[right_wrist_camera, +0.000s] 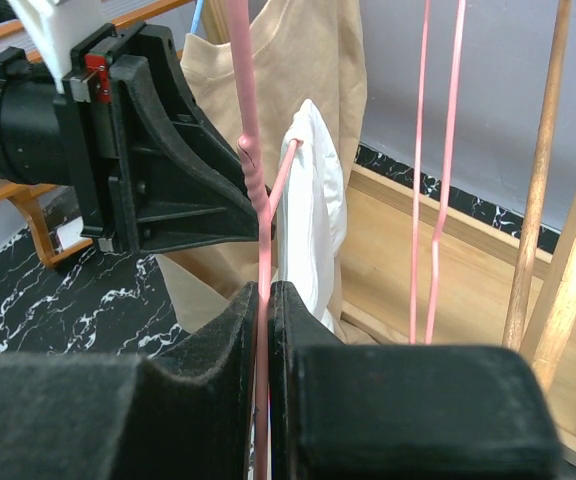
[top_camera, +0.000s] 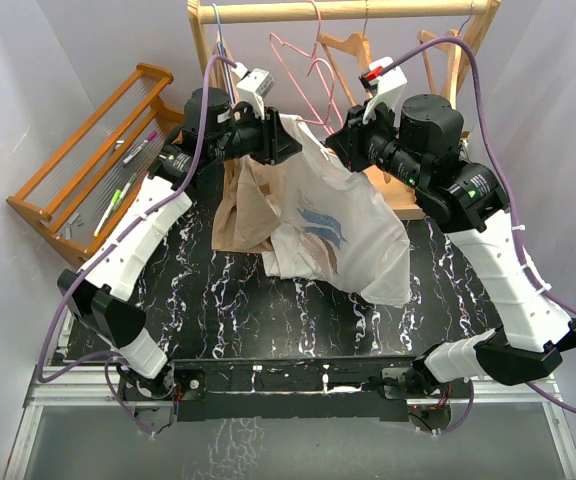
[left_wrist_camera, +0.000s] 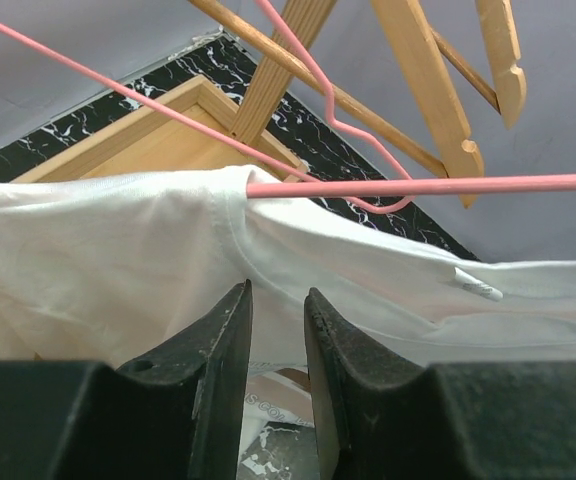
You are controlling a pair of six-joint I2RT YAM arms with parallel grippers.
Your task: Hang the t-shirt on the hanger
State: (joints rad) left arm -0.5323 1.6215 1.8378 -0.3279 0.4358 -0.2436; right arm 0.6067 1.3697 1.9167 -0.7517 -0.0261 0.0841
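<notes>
The right claw (right_wrist_camera: pixel 266 300) is pinched fully closed on the thin pink wire of the hanger (right_wrist_camera: pixel 243 90); the wire runs up out of the jaws. In the right wrist view the wire forks at a twist just above the fingers, and one branch slants into the bunched white edge of the t-shirt (right_wrist_camera: pixel 318 200).

The left claw (left_wrist_camera: pixel 276 297) faces it from the other side. Its jaws are narrow, with white shirt fabric just beyond their tips. Just above its fingers (left_wrist_camera: pixel 230 335) an end of the hanger disappears into the shirt, and the hanger's straight bar stretches away level over the cloth.

In the overhead view both claws are raised in front of the clothes rack (top_camera: pixel 348 10), just below its top rail. The shirt hangs between them, draping down from the rack toward the black marbled table (top_camera: pixel 218 310), blue print facing up and its lower part lying on the tabletop.

A beige garment (top_camera: pixel 236 215) hangs from the rack's left half, touching the shirt's left side. More pink hangers (top_camera: pixel 293 60) and light wooden hangers (top_camera: pixel 348 45) hang from the rail behind the claws. Left of the rack stands a slatted wooden shelf (top_camera: pixel 78 150) with pens on it.
</notes>
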